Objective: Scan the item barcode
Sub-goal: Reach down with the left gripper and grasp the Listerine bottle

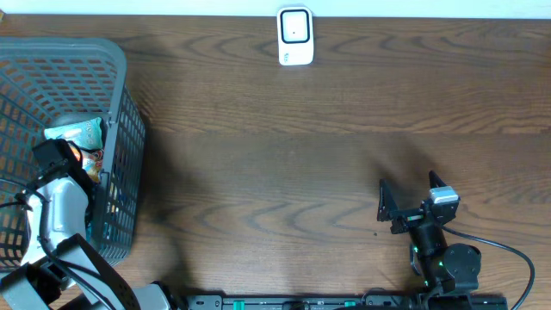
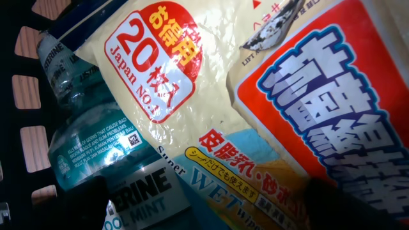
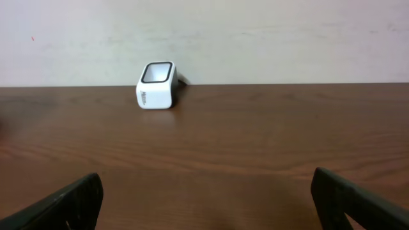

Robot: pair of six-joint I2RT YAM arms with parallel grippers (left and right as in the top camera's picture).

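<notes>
My left gripper [image 1: 89, 161] reaches down into the grey basket [image 1: 69, 47] at the far left. It stands open just above the items, with its dark fingers [image 2: 70, 204] at the lower corners of the left wrist view. Between them lies a yellow and blue wet-wipes pack [image 2: 192, 96], with a teal mouthwash bottle [image 2: 96, 153] to its left and a red and blue label on its right side. A small square code shows on the bottle. The white scanner [image 1: 295, 36] stands at the table's far edge. My right gripper [image 1: 409, 196] is open and empty, facing the scanner [image 3: 156, 85].
The basket's mesh wall [image 1: 125, 172] stands between the items and the wooden table [image 1: 284, 172]. A pale wall [image 3: 255, 38] rises just behind the scanner. The right arm's base [image 1: 452, 267] sits at the near edge.
</notes>
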